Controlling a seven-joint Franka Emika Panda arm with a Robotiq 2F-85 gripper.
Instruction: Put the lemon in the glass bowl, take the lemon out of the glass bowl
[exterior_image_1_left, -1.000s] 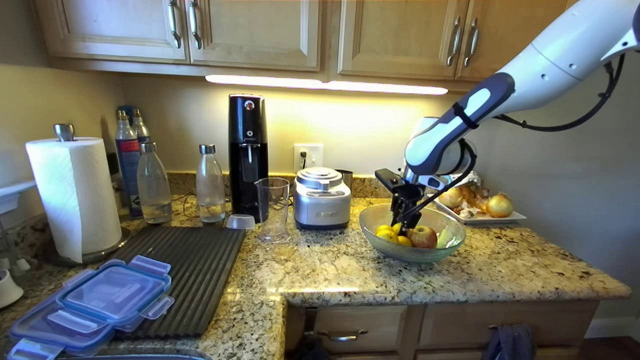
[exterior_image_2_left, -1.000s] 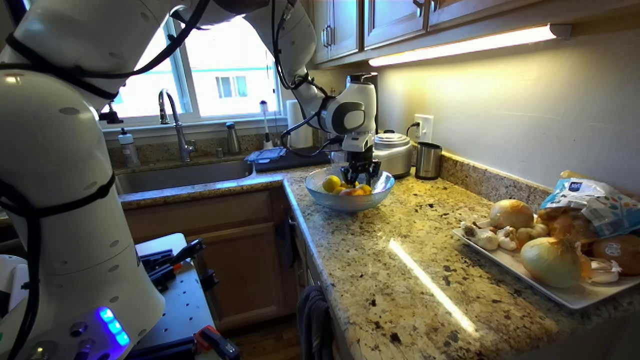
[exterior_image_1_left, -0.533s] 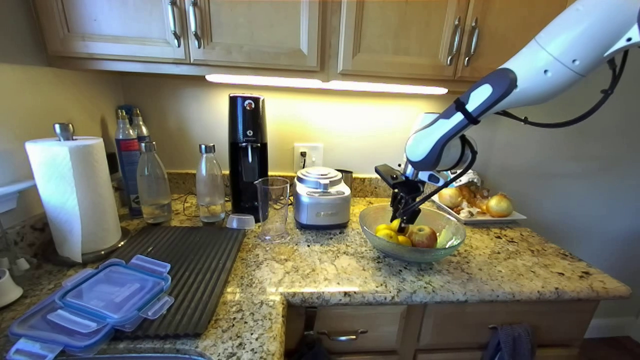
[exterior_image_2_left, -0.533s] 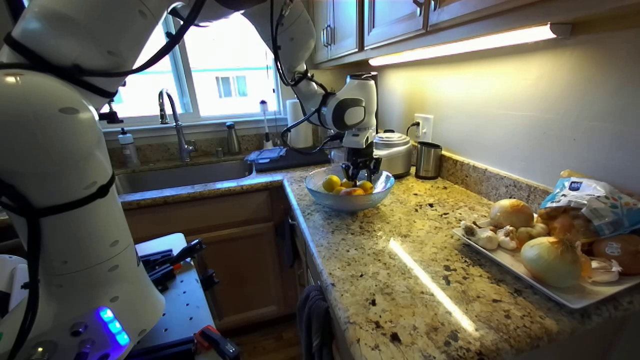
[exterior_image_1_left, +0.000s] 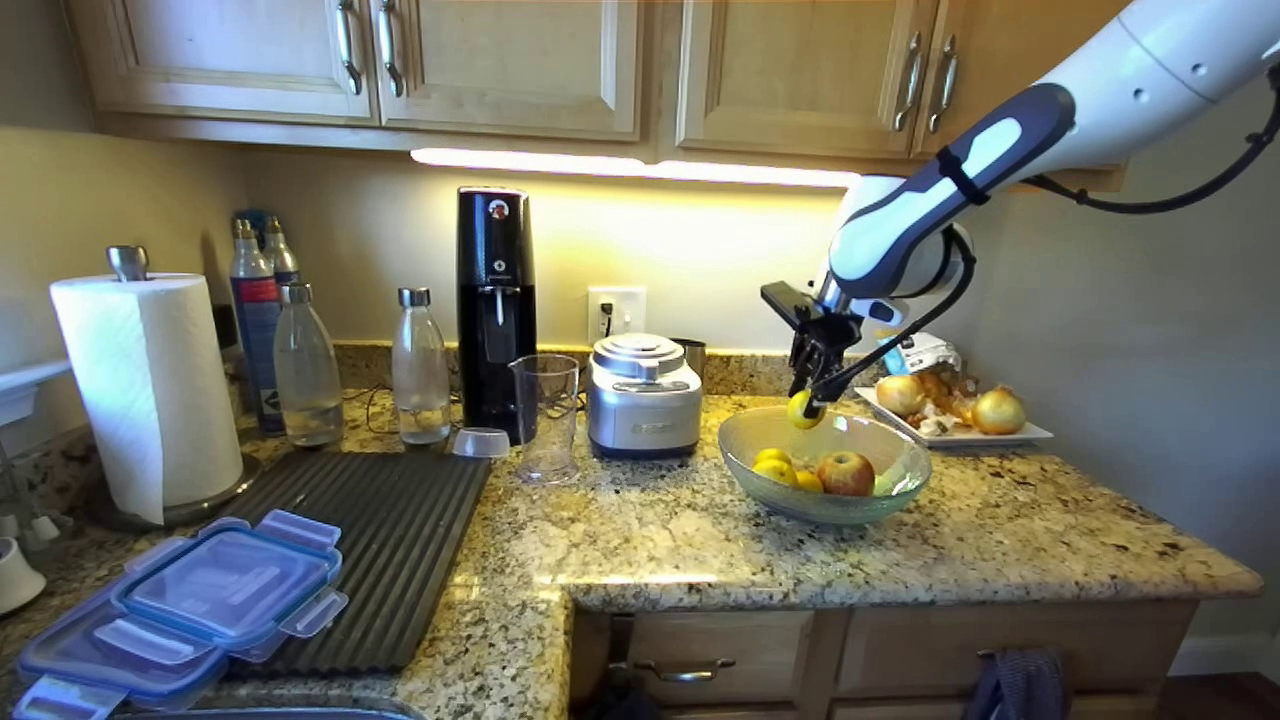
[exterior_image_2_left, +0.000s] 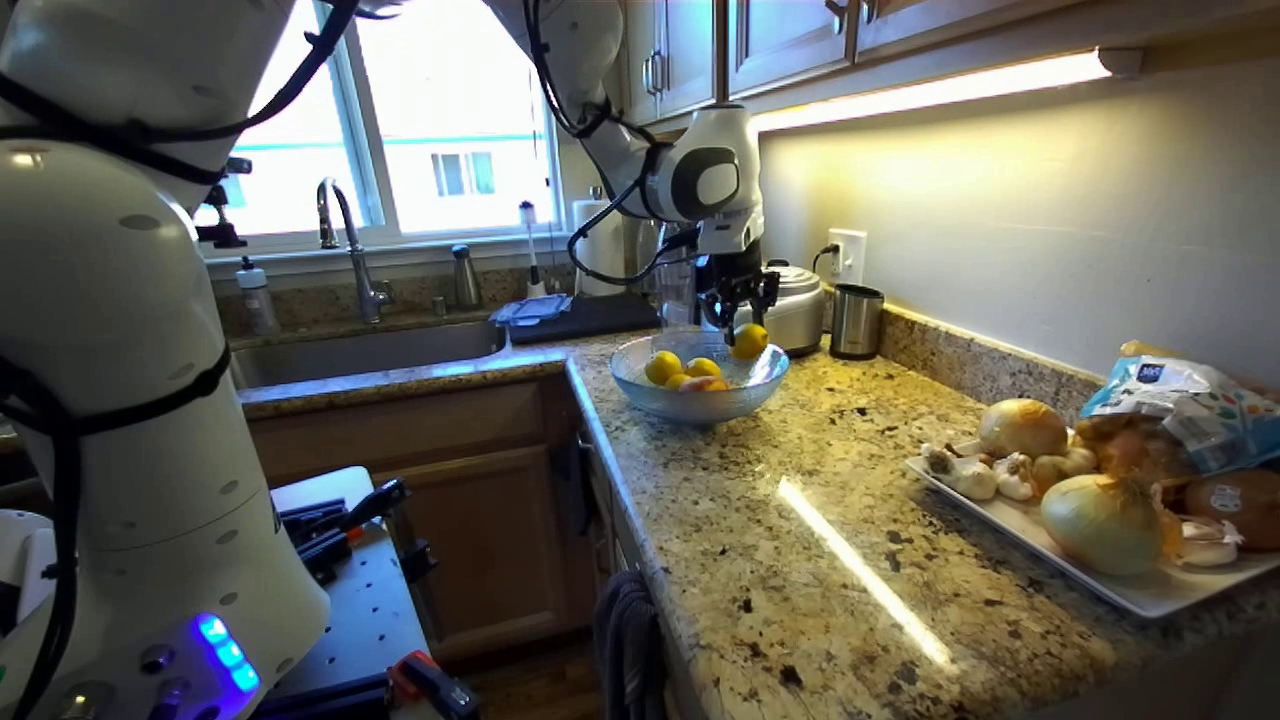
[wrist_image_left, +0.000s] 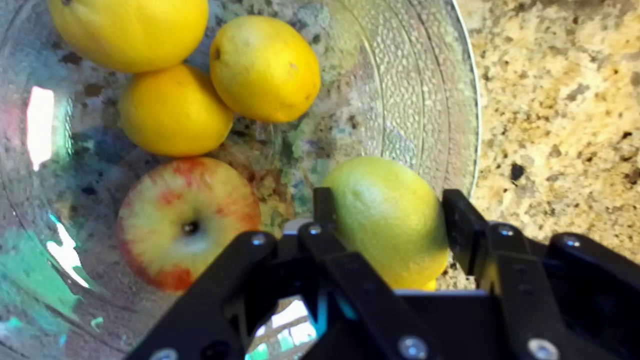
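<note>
The glass bowl (exterior_image_1_left: 835, 508) stands on the counter; it also shows in an exterior view (exterior_image_2_left: 700, 404) and in the wrist view (wrist_image_left: 425, 100). My gripper (wrist_image_left: 389, 207) is shut on a yellow lemon (wrist_image_left: 385, 220), one finger on each side. In both exterior views the held lemon (exterior_image_1_left: 803, 409) (exterior_image_2_left: 750, 341) hangs over the far part of the bowl, at about rim height, clear of the other fruit. Inside the bowl lie several other yellow lemons (wrist_image_left: 265, 69) and a red-yellow apple (wrist_image_left: 187, 225). The lemon's lower end is partly hidden by the gripper.
A silver-white cooker (exterior_image_1_left: 645, 405) and a clear pitcher (exterior_image_1_left: 547, 420) stand beside the bowl. A white plate (exterior_image_2_left: 1060, 575) with onions and garlic lies on the counter, a steel cup (exterior_image_2_left: 857, 320) near the wall. Upper cabinets (exterior_image_1_left: 800, 80) hang above.
My gripper has risen out of the fruit with the lemon between its fingers. It has also shifted slightly toward the plate side. The other fruit stays in the bowl.
</note>
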